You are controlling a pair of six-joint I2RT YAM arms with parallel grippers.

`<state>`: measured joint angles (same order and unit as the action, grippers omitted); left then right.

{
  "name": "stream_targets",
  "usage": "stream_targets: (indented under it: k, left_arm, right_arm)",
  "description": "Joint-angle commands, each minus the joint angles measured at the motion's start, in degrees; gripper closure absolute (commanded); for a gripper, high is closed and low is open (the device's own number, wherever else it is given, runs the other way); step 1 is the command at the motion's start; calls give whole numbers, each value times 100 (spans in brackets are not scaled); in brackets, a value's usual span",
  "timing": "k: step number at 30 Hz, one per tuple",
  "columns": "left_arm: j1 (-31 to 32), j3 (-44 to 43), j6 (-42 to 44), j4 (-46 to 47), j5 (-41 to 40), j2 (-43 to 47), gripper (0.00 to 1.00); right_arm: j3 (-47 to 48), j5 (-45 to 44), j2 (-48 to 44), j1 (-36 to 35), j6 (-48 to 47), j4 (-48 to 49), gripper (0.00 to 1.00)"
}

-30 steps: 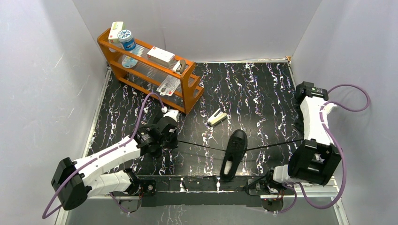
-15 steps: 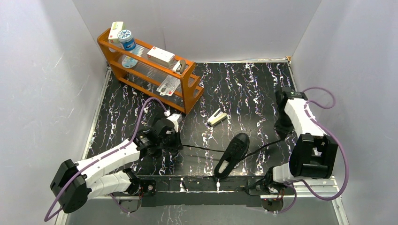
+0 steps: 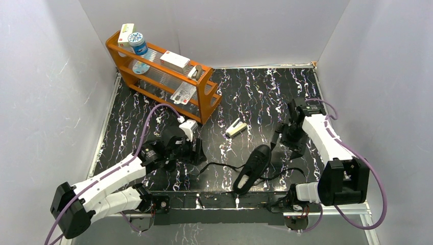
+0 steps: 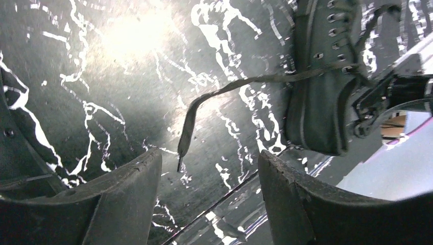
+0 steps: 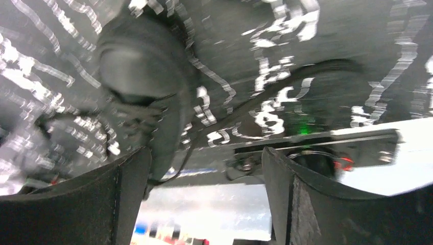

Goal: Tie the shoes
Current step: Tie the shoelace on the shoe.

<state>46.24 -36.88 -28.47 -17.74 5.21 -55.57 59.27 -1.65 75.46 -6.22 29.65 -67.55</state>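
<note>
While shoe [image 3: 255, 162] lies loose-laced, boxes [image 3: 175, 62] on rack [image 3: 208, 102] show unreadable print.

White shells with bulky black joint housings are worn by the left arm [image 3: 110, 175] and the right arm [image 3: 320, 135]; a purple cable [image 3: 146, 127] is looped along each, starting near the black base rail [image 3: 219, 201]; thick, matte black fingers [image 4: 122, 204] are seen, rounded at the tips.

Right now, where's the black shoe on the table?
In the top view the shoe lies near the table's front edge, right of centre, between the left gripper and the right gripper, just in front of the small white-and-black object.
</note>
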Motion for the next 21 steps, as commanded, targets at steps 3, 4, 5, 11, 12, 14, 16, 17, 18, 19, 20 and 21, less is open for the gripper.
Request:
stream_targets:
  k: [3, 4, 5, 11, 12, 14, 16, 17, 18, 19, 20, 21]
  left_arm:
    - [-18, -329, 194, 533, 765, 45, 34]
    - [-21, -344, 208, 668, 931, -36, 34]
    - [-25, -353, 202, 784, 1057, -126, 34]
    - [-14, -413, 62, 1300, 1516, -534, 33]
    - [-13, -424, 35, 1405, 1629, -666, 33]
    - [-14, -457, -27, 1719, 1997, -1105, 33]
    - [6, -464, -45, 2060, 2268, -1560, 33]
    - [27, -476, -44, 2216, 2354, -1747, 34]
    - [46, -505, -49, 2391, 2437, -1948, 34]
    - [74, -564, -106, 2622, 2504, -2228, 33]
    - [145, -590, -169, 2925, 2534, -2467, 34]
    - [252, -584, -284, 3312, 2504, -2702, 33]
  right_arm:
    - [-920, 2981, -229, -104, -342, 1191, 22]
    - [-1065, 3259, -355, -103, -220, 1503, 20]
    - [-1231, 3375, -448, -107, -63, 1787, 18]
    - [-2054, 3547, -329, -165, 79, 2980, 12]
    - [-2150, 3656, -221, -180, 148, 3297, 12]
    - [-2015, 3714, 319, -540, 378, 4149, 10]
    - [-1552, 3935, 939, -895, 840, 4768, 11]
    - [-1122, 3769, 1063, -991, 785, 4468, 10]
    - [-578, 3313, 1048, -1003, 581, 3583, 5]
    - [-349, 3050, 925, -897, 265, 2867, 2]
    - [-304, 2812, 719, -732, -6, 2262, 2]
    - [-480, 2677, 520, -467, -251, 1880, 1]
